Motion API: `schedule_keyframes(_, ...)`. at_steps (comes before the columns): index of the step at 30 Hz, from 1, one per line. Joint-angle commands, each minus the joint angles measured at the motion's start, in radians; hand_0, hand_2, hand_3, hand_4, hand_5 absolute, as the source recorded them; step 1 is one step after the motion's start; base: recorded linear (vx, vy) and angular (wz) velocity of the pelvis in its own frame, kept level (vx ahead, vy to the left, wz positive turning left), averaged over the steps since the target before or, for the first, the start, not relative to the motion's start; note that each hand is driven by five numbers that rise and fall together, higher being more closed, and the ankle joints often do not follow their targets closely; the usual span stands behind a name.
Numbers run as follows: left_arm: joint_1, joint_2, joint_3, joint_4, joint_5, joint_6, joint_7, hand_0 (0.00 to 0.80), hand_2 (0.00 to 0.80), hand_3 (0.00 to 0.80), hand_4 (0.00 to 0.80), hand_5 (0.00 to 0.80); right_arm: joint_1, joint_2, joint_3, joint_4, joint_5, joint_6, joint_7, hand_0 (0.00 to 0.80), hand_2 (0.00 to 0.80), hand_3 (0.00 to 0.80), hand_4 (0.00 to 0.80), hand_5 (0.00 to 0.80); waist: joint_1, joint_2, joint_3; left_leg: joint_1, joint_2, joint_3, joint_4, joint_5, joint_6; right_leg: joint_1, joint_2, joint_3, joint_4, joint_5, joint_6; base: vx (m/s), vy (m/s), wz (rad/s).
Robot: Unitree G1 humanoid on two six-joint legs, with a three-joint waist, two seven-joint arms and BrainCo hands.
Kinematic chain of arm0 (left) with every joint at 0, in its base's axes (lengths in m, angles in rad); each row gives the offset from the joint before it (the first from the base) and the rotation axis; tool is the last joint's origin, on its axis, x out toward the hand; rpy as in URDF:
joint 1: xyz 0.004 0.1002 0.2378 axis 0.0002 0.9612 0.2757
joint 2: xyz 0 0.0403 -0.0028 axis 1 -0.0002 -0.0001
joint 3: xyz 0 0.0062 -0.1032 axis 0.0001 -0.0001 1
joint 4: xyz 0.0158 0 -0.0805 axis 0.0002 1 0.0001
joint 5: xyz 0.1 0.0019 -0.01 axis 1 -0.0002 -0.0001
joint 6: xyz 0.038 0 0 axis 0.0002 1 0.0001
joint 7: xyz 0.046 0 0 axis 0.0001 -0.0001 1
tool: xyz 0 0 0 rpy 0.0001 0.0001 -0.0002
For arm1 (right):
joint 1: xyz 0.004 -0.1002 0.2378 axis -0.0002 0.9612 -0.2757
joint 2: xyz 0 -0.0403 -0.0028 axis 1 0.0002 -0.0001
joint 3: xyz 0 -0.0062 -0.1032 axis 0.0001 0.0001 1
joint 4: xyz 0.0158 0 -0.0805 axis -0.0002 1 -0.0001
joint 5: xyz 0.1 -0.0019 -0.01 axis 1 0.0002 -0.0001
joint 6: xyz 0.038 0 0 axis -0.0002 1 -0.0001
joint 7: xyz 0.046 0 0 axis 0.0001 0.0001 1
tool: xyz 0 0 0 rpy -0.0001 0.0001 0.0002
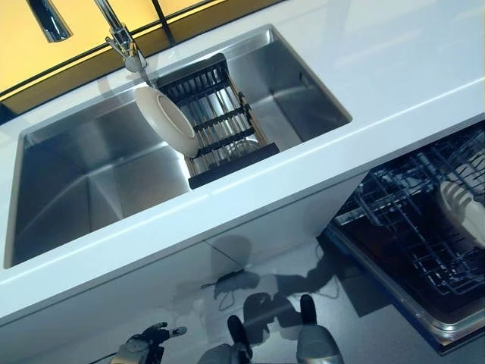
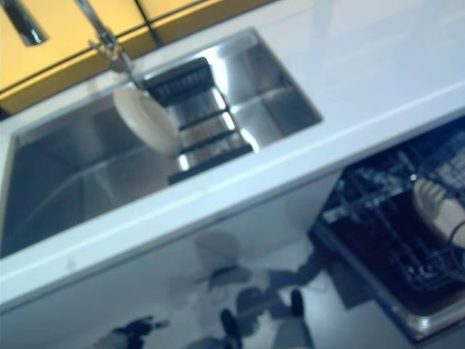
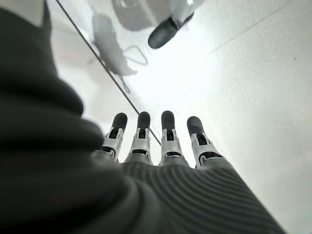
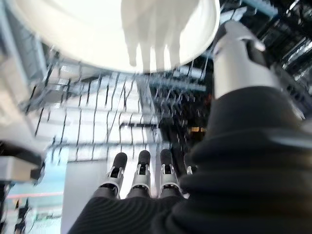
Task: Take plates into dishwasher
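A cream plate (image 1: 167,120) leans upright in the black dish rack (image 1: 223,125) across the sink (image 1: 83,178). My right hand (image 1: 464,205) is down in the open dishwasher, over its lower wire rack (image 1: 409,220). In the right wrist view a white plate (image 4: 117,29) stands just before the hand. The thumb (image 4: 239,53) lies at the plate's rim and the fingers (image 4: 141,170) are straight. My left hand (image 1: 148,341) hangs low over the floor, its fingers (image 3: 141,139) straight and empty.
A white counter (image 1: 394,68) runs round the sink, with a chrome tap (image 1: 121,38) behind it. The dishwasher's door and pulled-out rack reach out at the lower right, below the counter's edge. White cabinet fronts (image 1: 189,280) stand under the sink.
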Motion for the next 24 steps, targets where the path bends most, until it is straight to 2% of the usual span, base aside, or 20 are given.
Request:
schedule_keyframes(1,0.006,0.059,-0.006,0.064,0.044,0.006,0.017,0.000,0.000,0.000,0.000,0.000,0.021,-0.049,-0.001,-0.028,0.017,-0.013,-0.006,0.000,0.000,0.000,0.000,0.000,0.017,-0.088,-0.104,0.099,0.028,0.025,-0.001,-0.111,0.003,-0.046,-0.024,-0.003,0.025,0.008,0.076,0.039,0.001,-0.09)
schedule_keyframes(11,0.001,0.065,0.009,0.090,0.079,0.029,0.021,0.000,0.000,0.000,0.000,0.000,0.073,-0.127,-0.076,-0.026,0.047,-0.019,0.006,0.000,0.000,0.000,0.000,0.000,0.006,-0.151,-0.159,0.128,0.039,0.049,-0.001,-0.121,0.011,-0.022,-0.004,0.031,0.018,0.012,0.083,0.042,0.015,-0.07)
schedule_keyframes(19,0.003,0.075,0.029,0.104,0.061,0.038,0.024,0.000,0.000,0.000,0.000,0.000,0.095,-0.209,-0.138,-0.046,0.118,-0.037,0.019,0.000,0.000,0.000,0.000,0.000,0.008,-0.181,-0.184,0.139,0.042,0.042,-0.001,-0.124,0.018,-0.002,0.011,0.044,0.014,0.013,0.084,0.027,0.000,-0.04)
schedule_keyframes(24,0.001,0.083,0.019,0.114,0.038,0.033,0.031,0.000,0.000,0.000,0.000,0.000,0.017,-0.289,-0.154,-0.026,0.162,0.033,0.002,0.000,0.000,0.000,0.000,0.000,0.032,-0.192,-0.186,0.134,0.042,0.017,-0.001,-0.116,0.016,0.018,0.011,0.022,0.013,0.006,0.078,-0.003,0.000,0.01)
